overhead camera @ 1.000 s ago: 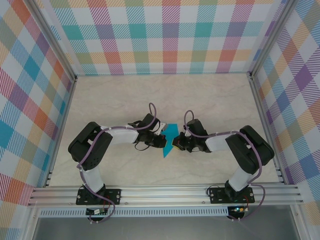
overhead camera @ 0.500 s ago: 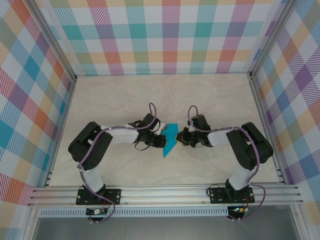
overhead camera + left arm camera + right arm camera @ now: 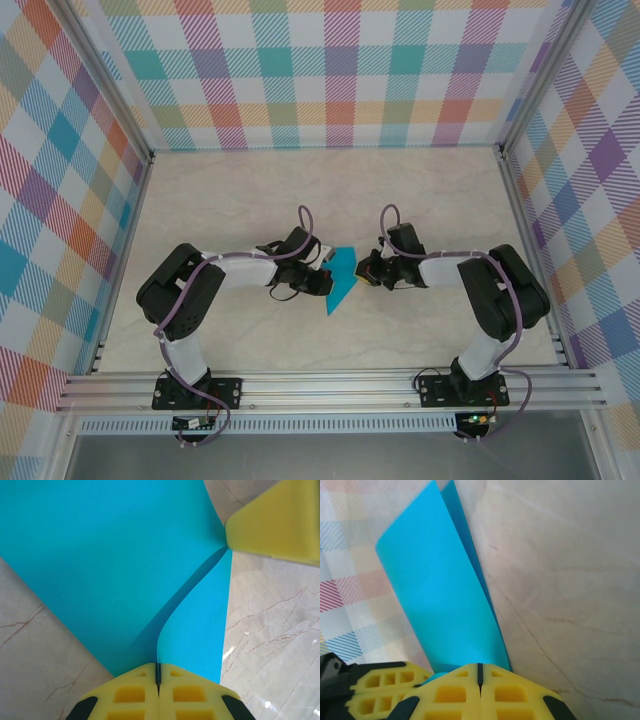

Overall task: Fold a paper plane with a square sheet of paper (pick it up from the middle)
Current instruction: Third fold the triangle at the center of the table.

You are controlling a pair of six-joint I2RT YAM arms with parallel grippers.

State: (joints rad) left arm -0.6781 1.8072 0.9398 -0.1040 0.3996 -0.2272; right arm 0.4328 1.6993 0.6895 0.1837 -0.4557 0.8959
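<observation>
The left gripper and right gripper both pinch the sheet of paper tight at the middle of the desk, and the right one has drawn back rightward, doubling the sheet: the centre fold appears under way.

Top view: square sheet of paper too small to read folds or layers. Its side edges covered by left pincer and right pincer.

Left wrist view: sheet runs off top and left picture edges. Gripped edge hidden between closed pads. Pincer body cut off at bottom.

Right wrist view: sheet's lower edge hidden inside closed pads. Rear layer mostly behind front layer. Plaid wall blurred.
</observation>
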